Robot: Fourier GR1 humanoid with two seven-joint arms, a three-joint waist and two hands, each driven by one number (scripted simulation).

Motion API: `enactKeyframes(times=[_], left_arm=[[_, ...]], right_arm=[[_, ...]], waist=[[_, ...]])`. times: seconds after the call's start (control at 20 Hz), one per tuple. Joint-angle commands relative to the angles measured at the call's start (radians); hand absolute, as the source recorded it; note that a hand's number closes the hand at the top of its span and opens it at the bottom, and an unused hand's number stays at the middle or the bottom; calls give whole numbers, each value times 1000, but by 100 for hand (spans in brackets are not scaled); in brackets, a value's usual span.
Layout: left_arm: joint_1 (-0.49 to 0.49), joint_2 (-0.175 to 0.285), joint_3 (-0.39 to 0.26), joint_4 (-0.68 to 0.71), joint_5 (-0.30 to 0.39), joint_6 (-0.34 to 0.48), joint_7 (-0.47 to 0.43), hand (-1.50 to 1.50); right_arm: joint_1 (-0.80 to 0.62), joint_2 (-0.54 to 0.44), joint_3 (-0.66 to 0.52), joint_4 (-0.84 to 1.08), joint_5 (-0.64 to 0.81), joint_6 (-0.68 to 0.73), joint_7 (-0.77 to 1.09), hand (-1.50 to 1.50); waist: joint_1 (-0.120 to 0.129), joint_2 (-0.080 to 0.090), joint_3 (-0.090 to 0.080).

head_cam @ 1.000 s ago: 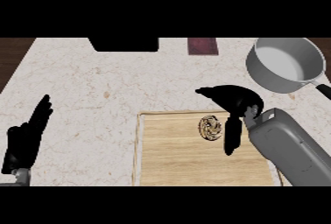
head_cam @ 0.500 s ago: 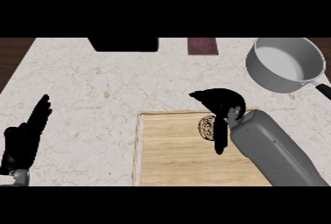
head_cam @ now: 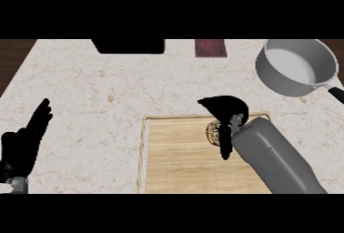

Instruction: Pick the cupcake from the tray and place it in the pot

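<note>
1. Cupcake (head_cam: 214,132): sits on the tray (head_cam: 176,164), near its far right corner. Only its left part shows; the right hand (head_cam: 225,108) covers the rest.
2. Right hand: arched over the cupcake from the right, forearm coming in from the lower right. It is at or on the cupcake, but this view does not show whether it has closed on it. Cannot tell.
3. Progress, as judged: reach done, grasp unconfirmed. The cupcake looks to be resting on the tray, so lift, carry and placing in the pot (head_cam: 294,66) are all left.
4. Pot: beyond the hand and to its right, well apart from it, on the worktop (head_cam: 101,100). Mouth open upward, nothing seen inside.
5. Edges: the tray's far rim runs just beyond the hand, its right rim just beside the forearm. The cupcake must go up over that raised corner before it travels.
6. The pot handle (head_cam: 336,94) points toward the right edge, on the near right side of the pot. A straight path from the hand meets the pot's near wall, left of the handle; the rim calls for height.
7. Open room: bare worktop lies between the hand and the pot.
8. Far from the hand: a black block (head_cam: 128,46) and a dark red item (head_cam: 210,48) at the far edge, off the path.
9. Left hand (head_cam: 20,148): flat and unclenched, holding nothing, at the lower left, well apart from the tray.
</note>
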State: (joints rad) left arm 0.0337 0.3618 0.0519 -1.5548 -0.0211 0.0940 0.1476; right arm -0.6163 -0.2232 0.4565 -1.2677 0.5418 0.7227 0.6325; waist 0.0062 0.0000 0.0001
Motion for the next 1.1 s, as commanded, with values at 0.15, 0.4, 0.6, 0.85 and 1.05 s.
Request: enactKeyframes(times=[0.15,0.4,0.6,0.85,1.05], left_arm=[[10,-29,35,3,-21,-26,-16,0],[32,-32,41,-29,-41,-34,-16,0],[-54,-60,22,8,-78,-20,40,0],[-35,-84,42,54,-92,-39,-32,0],[-50,-52,105,41,-46,-97,-7,0]], right_arm=[[6,62,-27,114,122,-44,-85,-150],[125,23,5,50,151,-27,-160,-150],[48,55,10,113,212,-58,-254,150],[51,11,-46,106,251,-22,-330,150],[30,94,-59,171,305,-52,-314,150]], waist=[[2,0,0],[-3,-1,0],[-3,1,0],[-3,0,0],[-1,1,0]])
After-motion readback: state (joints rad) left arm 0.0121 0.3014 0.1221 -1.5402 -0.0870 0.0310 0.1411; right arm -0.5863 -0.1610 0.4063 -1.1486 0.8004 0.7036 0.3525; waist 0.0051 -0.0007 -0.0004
